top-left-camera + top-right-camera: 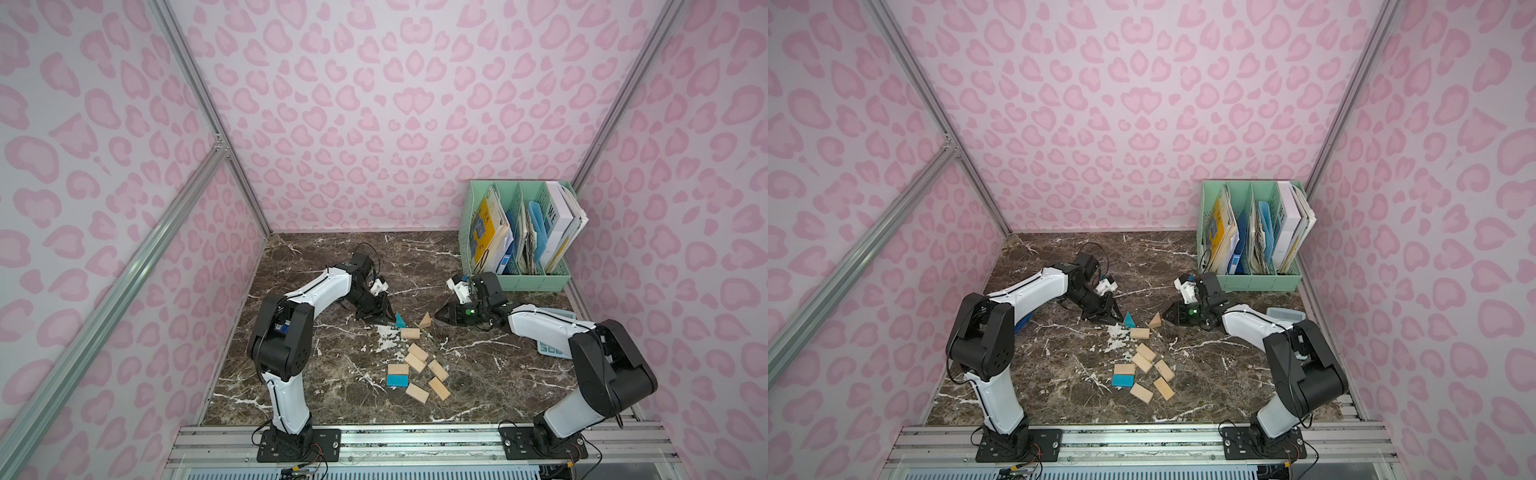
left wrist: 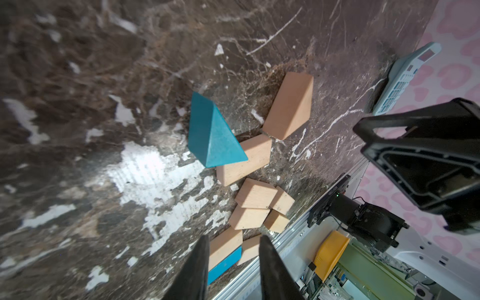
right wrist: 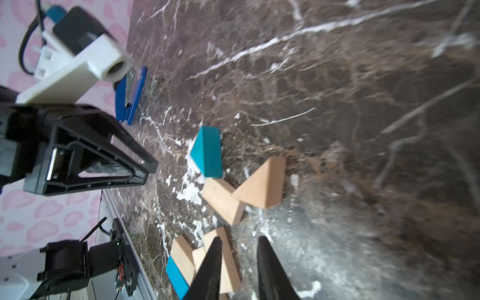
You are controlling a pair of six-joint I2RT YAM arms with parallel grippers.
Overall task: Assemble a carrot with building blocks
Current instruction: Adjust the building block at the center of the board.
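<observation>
- Loose building blocks (image 1: 417, 372), one blue rectangle (image 1: 397, 380) among them, lie scattered on the counter (image 1: 332, 374).
- Beyond, a tan rectangle (image 1: 410, 333), with blue triangle (image 1: 400, 320) and tan triangle (image 1: 425, 321) behind it.
- Released and empty, left hand (image 1: 392, 318) and right hand (image 1: 437, 316) flank the triangles.

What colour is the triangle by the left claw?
Triangle: teal blue, clearest in the left wrist view.
</observation>
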